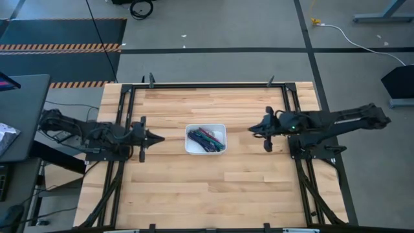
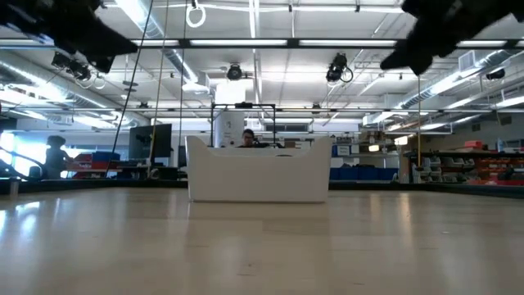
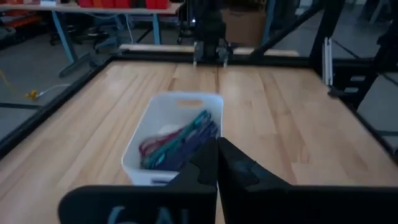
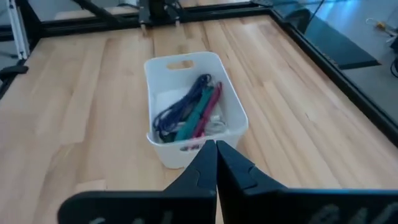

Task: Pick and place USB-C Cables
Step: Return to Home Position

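Observation:
Several thin cable bundles (image 4: 189, 112), among them blue, teal, dark red and a pale one, lie heaped inside a small white tray (image 1: 206, 138) at the table's middle; the left wrist view shows the cables (image 3: 177, 142) in the tray too. My left gripper (image 1: 160, 137) hovers shut left of the tray, above the table. My right gripper (image 1: 251, 128) hovers shut to the tray's right. Neither touches anything. In the low view the tray (image 2: 259, 170) stands on the wood.
Bare wooden table top (image 1: 207, 188) lies all round the tray. A black frame (image 1: 207, 85) runs along the table's far edge and down both sides. A person (image 2: 248, 138) sits far behind the table in the room.

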